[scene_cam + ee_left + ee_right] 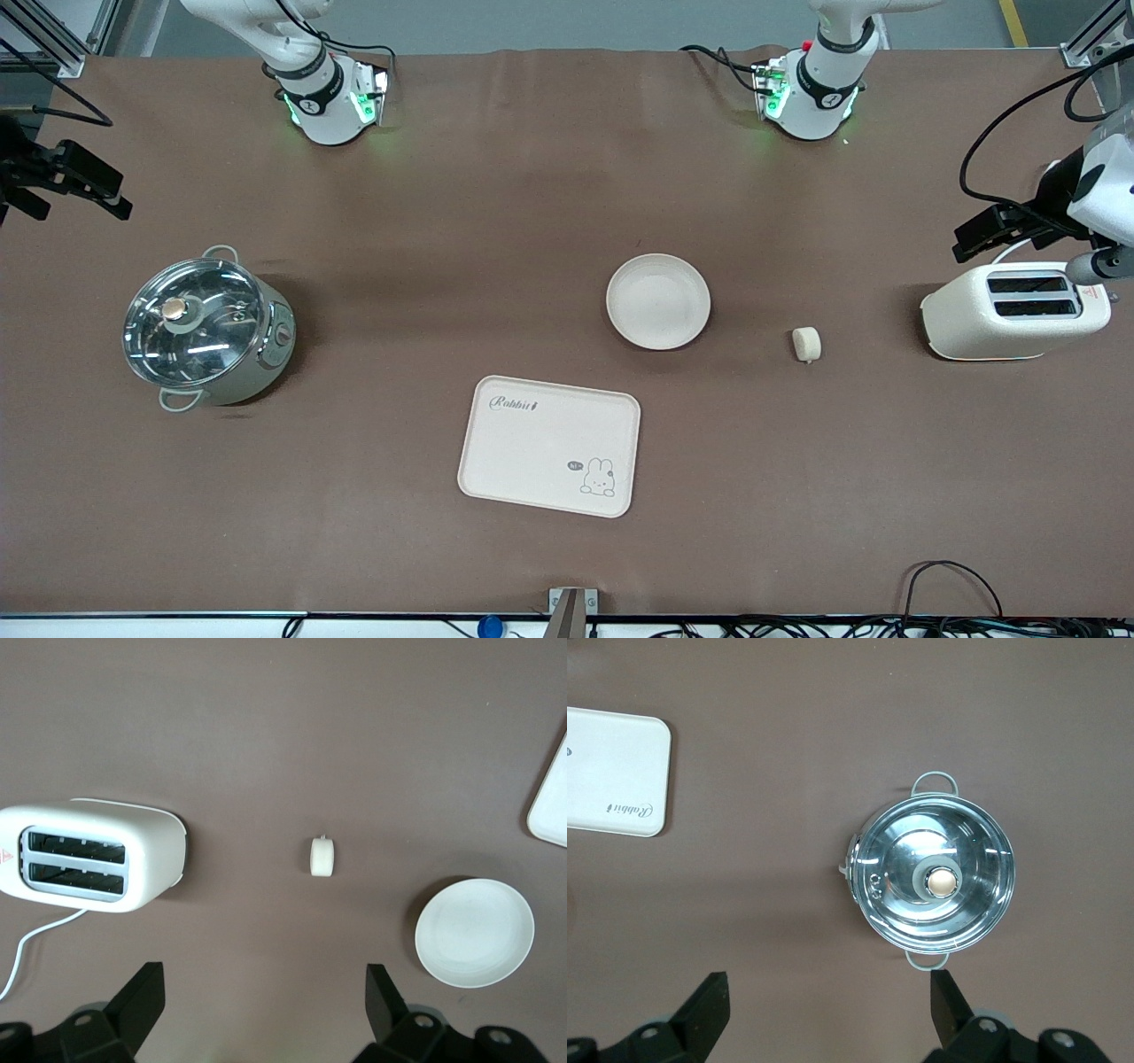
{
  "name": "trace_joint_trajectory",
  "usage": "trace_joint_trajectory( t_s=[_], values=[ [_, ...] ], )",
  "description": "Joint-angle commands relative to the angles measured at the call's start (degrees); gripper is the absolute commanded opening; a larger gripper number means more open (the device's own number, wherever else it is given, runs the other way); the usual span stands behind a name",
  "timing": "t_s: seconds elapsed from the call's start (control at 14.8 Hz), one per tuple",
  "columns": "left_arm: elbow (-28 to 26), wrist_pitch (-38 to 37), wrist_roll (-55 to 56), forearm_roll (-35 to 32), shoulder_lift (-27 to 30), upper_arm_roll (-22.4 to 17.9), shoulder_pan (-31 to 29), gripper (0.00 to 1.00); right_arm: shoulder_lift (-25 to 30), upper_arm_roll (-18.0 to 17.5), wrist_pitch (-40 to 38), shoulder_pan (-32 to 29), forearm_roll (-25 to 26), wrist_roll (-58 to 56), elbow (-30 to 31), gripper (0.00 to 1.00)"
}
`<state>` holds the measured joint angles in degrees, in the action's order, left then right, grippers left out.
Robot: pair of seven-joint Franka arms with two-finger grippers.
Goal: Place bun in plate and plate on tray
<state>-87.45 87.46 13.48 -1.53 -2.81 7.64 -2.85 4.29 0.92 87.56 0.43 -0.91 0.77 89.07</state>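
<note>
The small cream bun lies on the brown table between the round cream plate and the toaster. The plate is empty. The cream tray with "Rabbit" print lies nearer the front camera than the plate, also empty. My left gripper is open and empty, up over the table's left-arm end by the toaster. The left wrist view shows it with the bun and plate below. My right gripper is open and empty, over the right-arm end by the pot; it also shows in the right wrist view.
A white two-slot toaster stands at the left arm's end, its cord trailing off. A steel pot with a glass lid stands at the right arm's end. The tray's corner shows in the right wrist view.
</note>
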Motion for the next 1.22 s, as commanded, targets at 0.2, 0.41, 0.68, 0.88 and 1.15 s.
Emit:
trace_joint_trajectory(
  t_s=[0.2, 0.41, 0.68, 0.88, 1.15],
  values=[
    [-1.7, -3.9, 0.0, 1.4, -2.5, -0.1, -1.3, 1.0, 1.5, -0.4, 1.0, -0.7, -0.6, -0.1, 1.5, 1.0],
    [-9.5, 6.6, -0.4, 1.4, -2.7, 0.0, -3.3, 1.0, 1.5, -0.5, 0.8, -0.5, -0.7, -0.1, 1.5, 1.0],
    [-19.6, 19.5, -0.9, 1.0, -4.7, 0.5, -3.8, 1.0, 1.6, -0.6, 0.3, -0.4, -0.7, 0.0, 1.5, 1.0],
    [-24.6, 25.9, 0.0, 0.7, -6.9, 1.1, -2.1, 1.0, 1.6, -0.6, 0.4, -0.4, -0.7, -0.1, 1.5, 1.0],
    [-27.4, 32.7, 5.0, 0.8, -12.2, 2.4, 1.0, 1.0, 1.6, -0.7, 0.3, -0.3, -0.7, -0.2, 1.5, 1.0]
  ],
)
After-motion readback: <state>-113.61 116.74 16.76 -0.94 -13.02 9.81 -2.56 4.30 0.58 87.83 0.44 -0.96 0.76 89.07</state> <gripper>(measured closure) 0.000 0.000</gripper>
